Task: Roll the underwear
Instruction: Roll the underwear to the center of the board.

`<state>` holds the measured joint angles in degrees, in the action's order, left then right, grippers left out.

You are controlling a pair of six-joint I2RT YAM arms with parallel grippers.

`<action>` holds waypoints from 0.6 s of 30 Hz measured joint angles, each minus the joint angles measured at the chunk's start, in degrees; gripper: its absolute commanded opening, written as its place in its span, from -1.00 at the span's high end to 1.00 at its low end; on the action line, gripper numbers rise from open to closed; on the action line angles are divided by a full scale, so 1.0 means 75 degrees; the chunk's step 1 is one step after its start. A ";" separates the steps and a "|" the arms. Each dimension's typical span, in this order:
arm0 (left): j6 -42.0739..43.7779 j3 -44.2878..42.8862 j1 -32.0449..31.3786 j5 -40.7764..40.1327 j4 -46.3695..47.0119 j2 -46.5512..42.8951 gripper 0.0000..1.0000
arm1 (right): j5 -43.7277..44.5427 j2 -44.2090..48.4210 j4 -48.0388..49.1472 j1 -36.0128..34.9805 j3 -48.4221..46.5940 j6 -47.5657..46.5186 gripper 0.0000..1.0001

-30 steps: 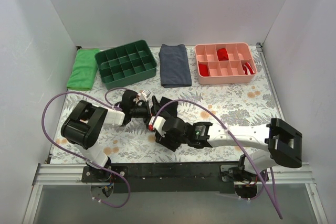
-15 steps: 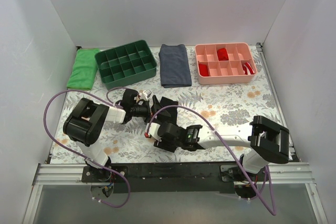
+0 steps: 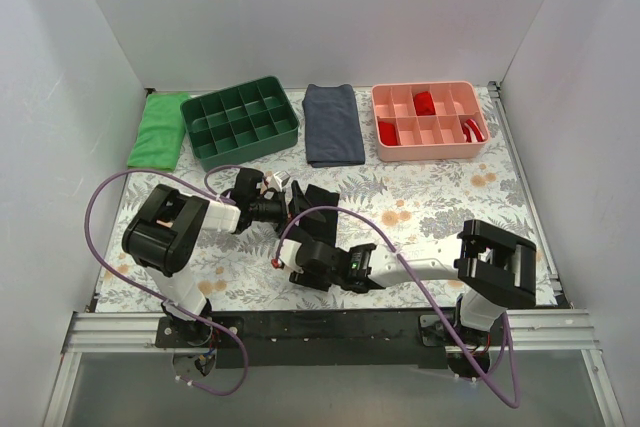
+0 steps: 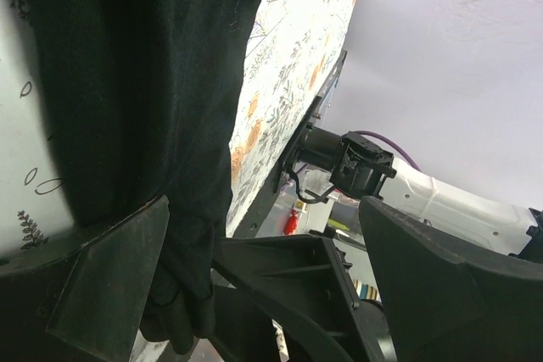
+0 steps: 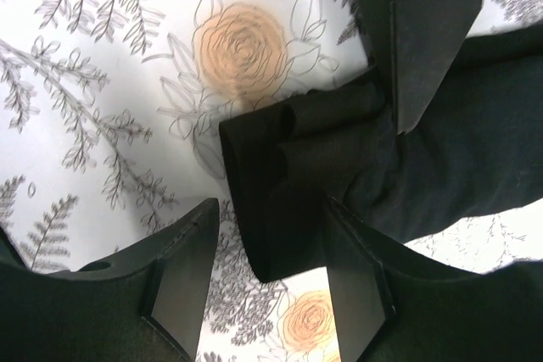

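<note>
The black underwear (image 3: 323, 195) lies on the floral table between the two arms, mostly hidden under them in the top view. My left gripper (image 3: 293, 209) is open; in the left wrist view (image 4: 263, 239) the fabric (image 4: 144, 82) hangs against its left finger (image 4: 110, 281), and a finger of the right gripper crosses the gap. My right gripper (image 3: 292, 253) is open. In the right wrist view (image 5: 270, 209) its jaws stand either side of a folded end of the underwear (image 5: 288, 167) without closing on it.
At the back stand a green compartment tray (image 3: 240, 122), a green cloth (image 3: 155, 132), a folded navy-grey cloth (image 3: 333, 125) and a pink tray (image 3: 430, 139) holding small red rolled garments (image 3: 424, 102). Purple cables loop over both arms.
The right arm has drawn in toward the left and the near edge, and its gripper has shifted a little left and nearer. The left gripper has stayed put.
</note>
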<state>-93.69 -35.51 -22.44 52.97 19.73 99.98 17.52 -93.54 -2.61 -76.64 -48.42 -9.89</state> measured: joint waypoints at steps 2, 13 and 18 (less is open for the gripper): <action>0.0017 -0.0020 0.0006 0.0017 -0.0032 0.0009 -0.96 | 0.0114 -0.0073 0.0163 -0.0012 0.0003 0.0003 -0.15; 0.0111 -0.0035 0.0009 0.0058 -0.0061 0.0023 -0.96 | 0.0571 -0.0306 0.0697 -0.0099 0.0009 0.0079 -0.20; 0.0172 -0.0166 0.0026 0.0195 -0.0187 0.0154 -0.96 | 0.0495 -0.0169 0.0574 -0.0085 0.0038 0.0146 -0.30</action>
<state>-92.40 -36.75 -22.24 54.43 18.33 101.14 21.23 -94.80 1.69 -77.28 -48.14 -8.80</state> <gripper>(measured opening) 0.981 0.637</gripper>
